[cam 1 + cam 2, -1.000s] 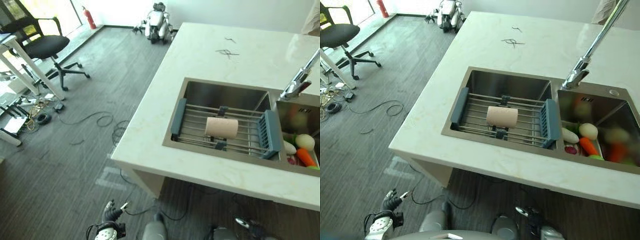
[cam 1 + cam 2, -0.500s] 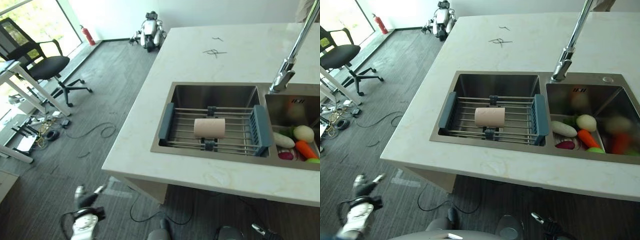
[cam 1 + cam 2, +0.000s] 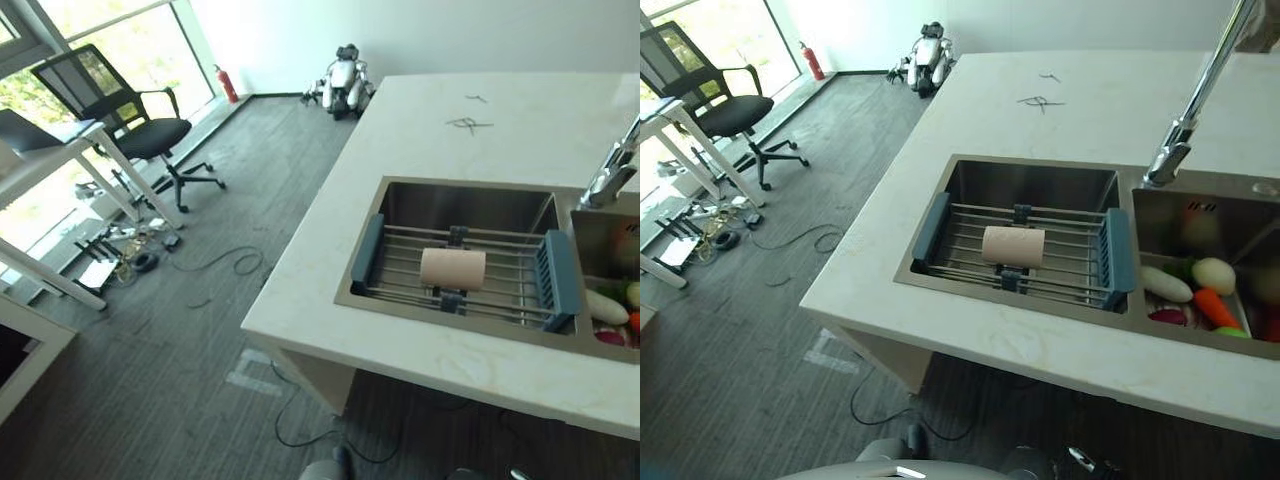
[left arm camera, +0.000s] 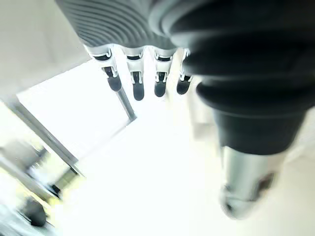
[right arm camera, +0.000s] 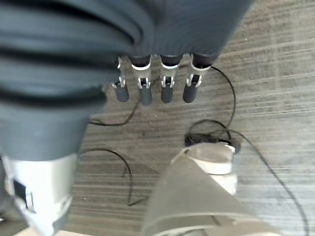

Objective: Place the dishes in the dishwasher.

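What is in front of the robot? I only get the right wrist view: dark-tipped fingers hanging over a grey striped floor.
Observer: The head views show a pale stone counter holding a steel double sink.
Visitor: Any dishes there?
Observer: One beige cylindrical cup lies on its side on a wire rack with blue ends spanning the sink's left basin.
Visitor: And the other hand?
Observer: The left hand, in its wrist view, has straight fingers and holds nothing.
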